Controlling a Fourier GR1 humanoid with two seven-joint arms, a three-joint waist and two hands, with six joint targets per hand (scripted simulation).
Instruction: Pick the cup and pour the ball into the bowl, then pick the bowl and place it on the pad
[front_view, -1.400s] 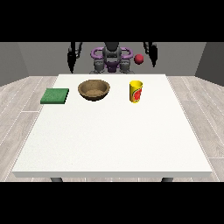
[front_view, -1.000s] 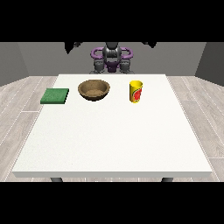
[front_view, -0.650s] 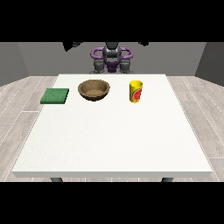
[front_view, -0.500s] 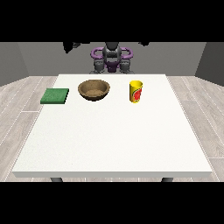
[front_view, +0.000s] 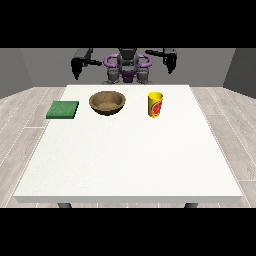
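While both hands hang raised at the far edge, hand at the view's left (front_view: 76, 67) and hand at the view's right (front_view: 170, 60), cannot tell how fingers lie. Yellow cup (front_view: 155, 104) upright on desk (front_view: 130, 155), near brown bowl (front_view: 107, 102); green pad (front_view: 63, 109) beyond. Likely light, stiff, smooth: best taken round the side, kept level. Ball not visible; bowl looks empty.

Both raised hands now hang lower than before, the hand at the view's left (front_view: 76, 68) and the hand at the view's right (front_view: 170, 62).
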